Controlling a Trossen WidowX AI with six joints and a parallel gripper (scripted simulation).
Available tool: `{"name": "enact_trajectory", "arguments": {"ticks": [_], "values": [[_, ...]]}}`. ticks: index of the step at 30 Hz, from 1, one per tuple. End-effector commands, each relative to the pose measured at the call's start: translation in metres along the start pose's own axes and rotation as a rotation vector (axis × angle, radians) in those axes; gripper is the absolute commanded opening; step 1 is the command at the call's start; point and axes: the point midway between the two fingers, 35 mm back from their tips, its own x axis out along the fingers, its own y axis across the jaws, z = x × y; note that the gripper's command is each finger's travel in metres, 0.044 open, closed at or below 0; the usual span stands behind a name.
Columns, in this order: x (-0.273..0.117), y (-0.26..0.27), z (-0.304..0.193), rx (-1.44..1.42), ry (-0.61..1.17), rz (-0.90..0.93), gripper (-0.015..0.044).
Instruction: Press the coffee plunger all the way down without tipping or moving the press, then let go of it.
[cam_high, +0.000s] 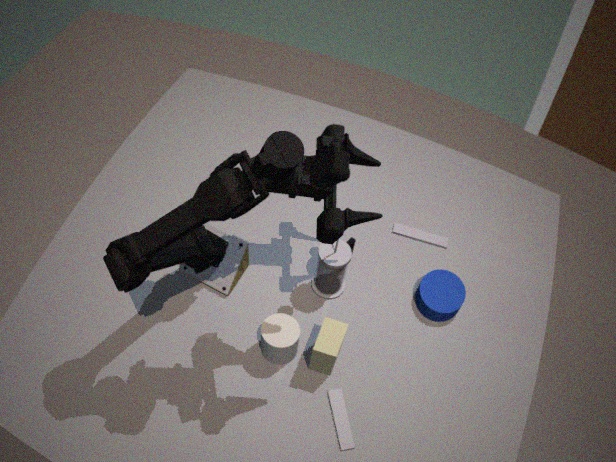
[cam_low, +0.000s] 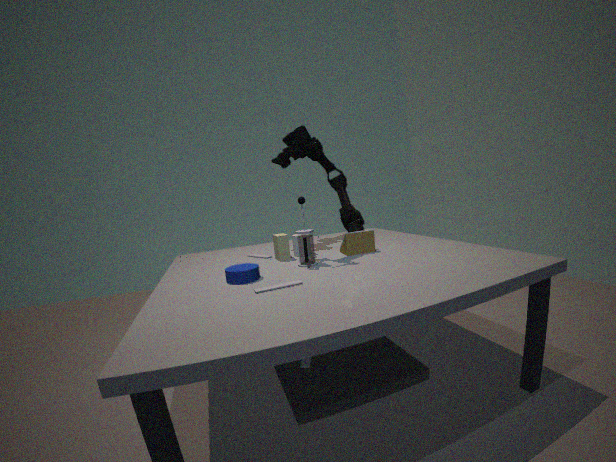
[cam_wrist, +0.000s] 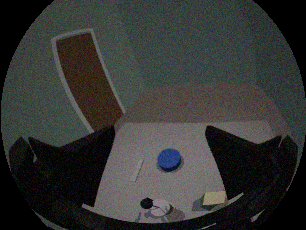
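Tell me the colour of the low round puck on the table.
Blue; the puck shows best in the top view.

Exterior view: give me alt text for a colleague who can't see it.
The arm's open tool hangs high above the press, whose knob is up and untouched. On the table also sit a blue disc, a cream block and a flat strip.
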Motion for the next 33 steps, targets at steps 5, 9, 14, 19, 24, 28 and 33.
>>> {"name": "enact_trajectory", "arguments": {"ticks": [5,9,14,19,24,28,33], "values": [[-0.029,0.053,-0.109,-0.156,0.29,-0.182,0.044],[-0.041,0.057,-0.126,-0.222,0.297,-0.248,0.044],[-0.035,0.049,-0.151,-0.223,0.298,-0.243,0.044],[-0.027,0.04,-0.181,-0.226,0.299,-0.235,0.044],[-0.025,0.04,-0.181,-0.227,0.299,-0.234,0.044],[-0.02,0.04,-0.182,-0.226,0.3,-0.233,0.044],[-0.012,0.038,-0.184,-0.226,0.301,-0.233,0.044]]}}
